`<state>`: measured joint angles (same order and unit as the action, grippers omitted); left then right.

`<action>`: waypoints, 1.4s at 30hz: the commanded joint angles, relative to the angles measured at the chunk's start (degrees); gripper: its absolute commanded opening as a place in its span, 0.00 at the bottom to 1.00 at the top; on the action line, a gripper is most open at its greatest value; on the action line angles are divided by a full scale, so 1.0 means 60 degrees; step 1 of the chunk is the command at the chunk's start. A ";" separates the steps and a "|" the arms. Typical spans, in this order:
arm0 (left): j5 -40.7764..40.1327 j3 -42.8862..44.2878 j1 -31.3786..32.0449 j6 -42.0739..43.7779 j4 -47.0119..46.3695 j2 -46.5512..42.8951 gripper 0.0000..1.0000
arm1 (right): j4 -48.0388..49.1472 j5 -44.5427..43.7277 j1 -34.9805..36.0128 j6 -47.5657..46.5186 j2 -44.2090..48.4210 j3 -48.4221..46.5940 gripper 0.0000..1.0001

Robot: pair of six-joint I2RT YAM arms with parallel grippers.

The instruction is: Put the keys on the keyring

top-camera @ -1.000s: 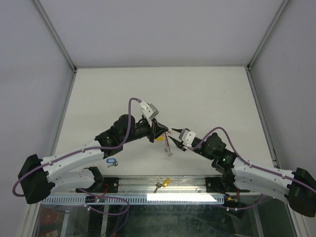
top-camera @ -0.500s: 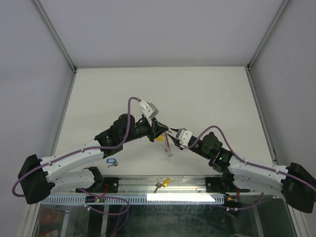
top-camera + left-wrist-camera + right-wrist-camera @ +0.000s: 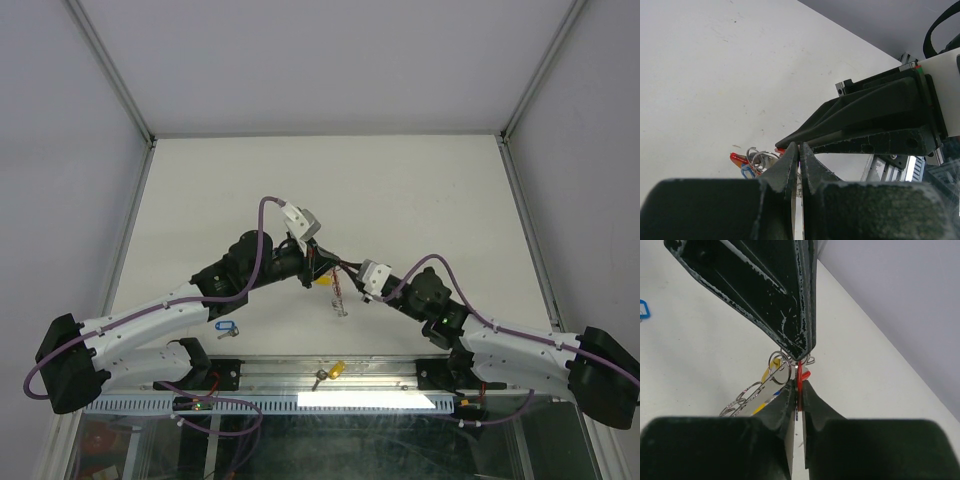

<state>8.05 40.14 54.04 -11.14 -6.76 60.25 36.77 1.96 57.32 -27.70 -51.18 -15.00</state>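
Toward the tabletop's (image 3: 400, 190) near edge, mid-width: keyring (image 3: 800, 372), probably light, band flexible, rings slippery. Left gripper (image 3: 800, 146) clamped on it; right gripper (image 3: 797, 390) pinching the red band, likely the best hold.

Brought the right hand (image 3: 345, 274) leftward over the desk (image 3: 400, 190), up against the tips of the left hand (image 3: 318, 263). Narrowed its jaws from a clear gap a second ago down onto the red band of the keyring (image 3: 799, 373). Swung the right elbow left as well.
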 commanded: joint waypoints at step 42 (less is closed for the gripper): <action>0.2983 0.0399 0.0061 0.1720 -0.1003 -0.1699 0.38 | -0.9272 0.1876 0.0071 -0.6720 0.2061 -0.5856 0.00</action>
<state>21.10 42.41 54.04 -2.85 -8.71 51.64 -14.33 10.17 57.58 -58.67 -38.13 -43.83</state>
